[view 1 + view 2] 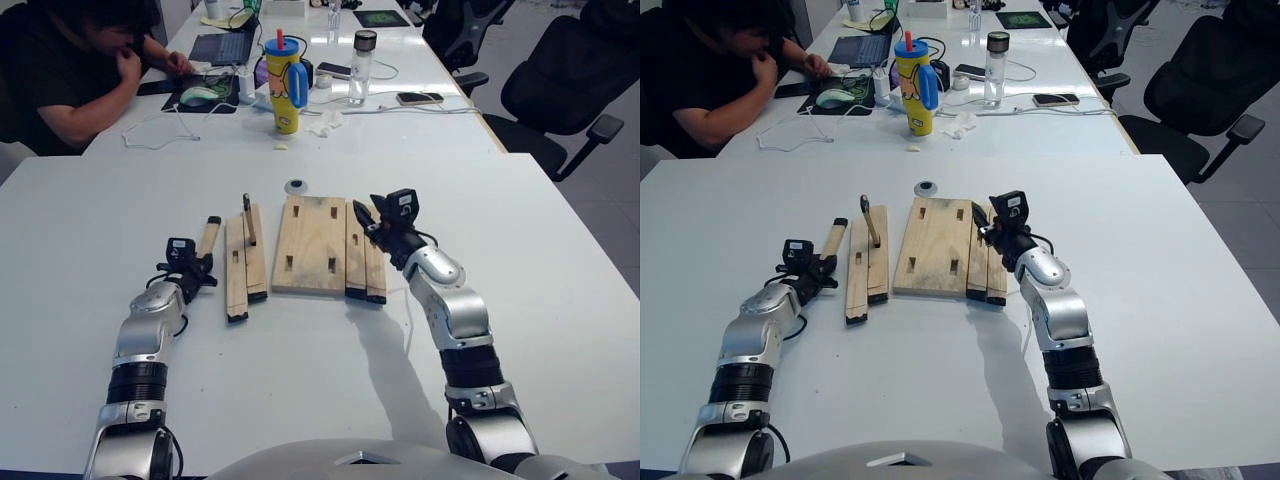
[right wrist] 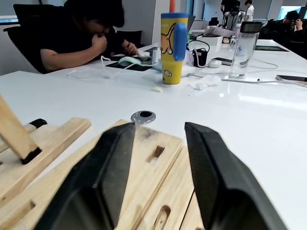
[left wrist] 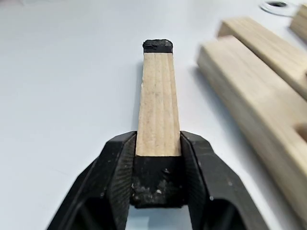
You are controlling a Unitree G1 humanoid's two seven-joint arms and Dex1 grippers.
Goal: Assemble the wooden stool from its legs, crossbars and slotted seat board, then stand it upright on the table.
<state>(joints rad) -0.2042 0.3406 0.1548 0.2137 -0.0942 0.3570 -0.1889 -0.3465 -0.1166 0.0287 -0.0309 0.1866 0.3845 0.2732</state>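
Left eye view: slotted seat board (image 1: 312,245) lies flat mid-table. Right pair of legs (image 1: 365,265) lies side by side against the board's right edge. Left pair of legs (image 1: 245,265) lies just left of the board, with a gap. Tilted crossbar (image 1: 248,218) stands leaning on the left pair. Left gripper (image 1: 202,266) is farther left of the board. Right gripper (image 1: 368,215) is over the right pair, near the board's far corner. Grommet (image 1: 296,186) is just beyond the board. Yellow cup (image 1: 284,85), bottle (image 1: 361,65) and phone (image 1: 420,98) are well beyond.

Left wrist view: fingers are clamped on the black-capped end of the held crossbar (image 3: 158,96), one leg alongside it.

Right wrist view: jaws partly open above the board, grommet ahead.
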